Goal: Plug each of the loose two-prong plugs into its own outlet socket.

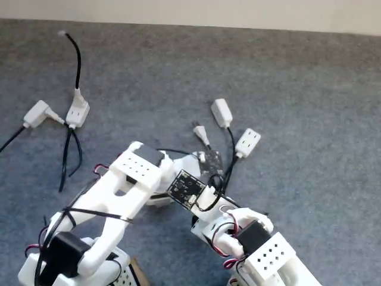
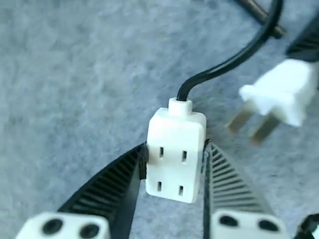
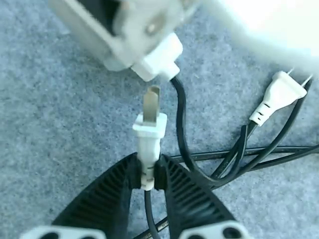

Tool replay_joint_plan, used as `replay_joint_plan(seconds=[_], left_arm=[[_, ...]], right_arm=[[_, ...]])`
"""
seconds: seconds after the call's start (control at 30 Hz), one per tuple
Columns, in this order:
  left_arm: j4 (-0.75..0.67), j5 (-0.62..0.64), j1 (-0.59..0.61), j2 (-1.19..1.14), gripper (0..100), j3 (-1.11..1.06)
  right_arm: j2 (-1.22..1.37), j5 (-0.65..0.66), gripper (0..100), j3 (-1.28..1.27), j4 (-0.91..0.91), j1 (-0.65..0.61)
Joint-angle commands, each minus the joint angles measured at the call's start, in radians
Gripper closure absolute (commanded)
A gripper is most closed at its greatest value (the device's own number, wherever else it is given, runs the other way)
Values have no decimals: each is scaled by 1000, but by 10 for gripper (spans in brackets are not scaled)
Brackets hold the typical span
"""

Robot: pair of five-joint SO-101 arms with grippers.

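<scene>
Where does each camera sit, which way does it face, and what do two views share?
High view: above, facing down on the table; both arms show.
Left wrist view: on that arm, facing the left gripper clamping an outlet socket.
Right wrist view: on that arm, facing the right gripper clamping a plug.
Both wrist views show that socket and plug.

A robotics test bench: 2 arms (image 1: 113,196) on a grey-carpeted table (image 1: 309,89).
</scene>
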State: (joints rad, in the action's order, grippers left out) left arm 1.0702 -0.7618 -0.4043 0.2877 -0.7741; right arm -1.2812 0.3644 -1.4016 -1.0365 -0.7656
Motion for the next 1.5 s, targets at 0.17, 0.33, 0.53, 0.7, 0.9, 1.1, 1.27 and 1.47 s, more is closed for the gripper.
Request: replay_joint_plan(seconds=[0.17, 0.33, 0.53, 0.7, 0.9, 1.1, 1.27, 1.47], left_arm=[[84, 20, 173, 71, 738, 96], [144, 26, 280, 73, 738, 203], [166, 157, 346, 74, 737, 306], [146, 264, 401, 134, 736, 346], [71, 305, 404, 374, 736, 245], [48, 393, 430, 593, 736, 99], [37, 422, 430, 803, 736, -77], [37, 470, 430, 1043, 736, -262]], right_arm=[[-10, 3, 994, 7, 15, -7], [-8, 5, 994, 8, 13, -7], [-7, 3, 994, 54, 19, -10], [18, -28, 994, 154, 21, -12], [335, -66, 994, 380, 30, -44], [549, -166, 994, 490, 196, -191], [634, -226, 993, 490, 289, -194], [665, -310, 993, 490, 318, -124]])
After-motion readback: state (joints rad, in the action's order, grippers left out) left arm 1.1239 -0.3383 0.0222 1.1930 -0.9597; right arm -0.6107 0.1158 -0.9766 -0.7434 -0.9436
